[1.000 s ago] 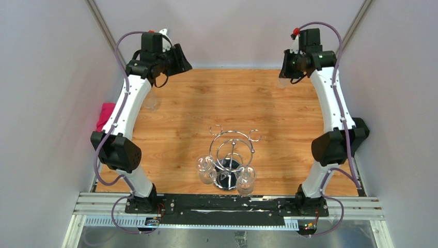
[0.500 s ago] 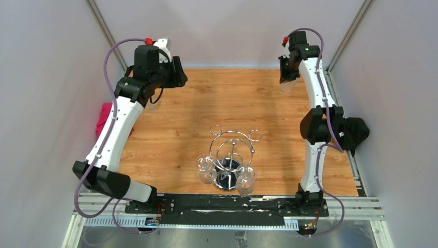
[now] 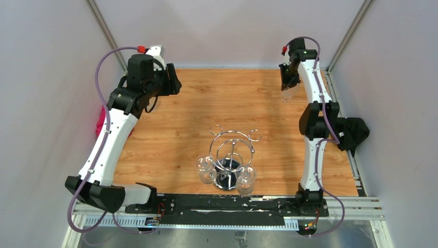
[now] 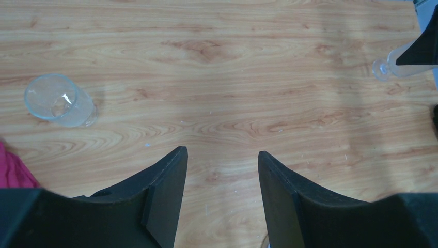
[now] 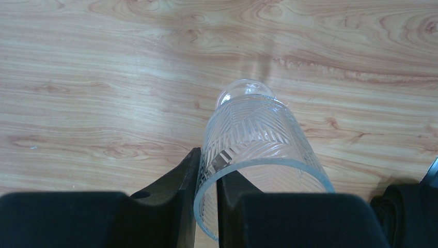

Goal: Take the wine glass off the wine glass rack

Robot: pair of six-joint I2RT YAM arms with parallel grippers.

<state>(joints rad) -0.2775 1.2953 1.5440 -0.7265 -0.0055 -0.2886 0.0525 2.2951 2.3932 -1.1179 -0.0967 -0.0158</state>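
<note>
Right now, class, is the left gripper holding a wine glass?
No: the fingers of the left gripper stand apart with only table between them, and a wine glass stands off to the side.

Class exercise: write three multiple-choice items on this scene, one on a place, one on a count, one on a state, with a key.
1. Where does the wine glass rack stand? A far-left corner; B far-right corner; C near middle of the table.
2. How many glasses hang at it? A two; B none; C five.
3. The right pincer is: A open, empty; B shut on a wine glass; C shut on a cloth.
Key: C, it shows low centre from above; A, two show at its near side; B, its fingers pinch the rim.
</note>
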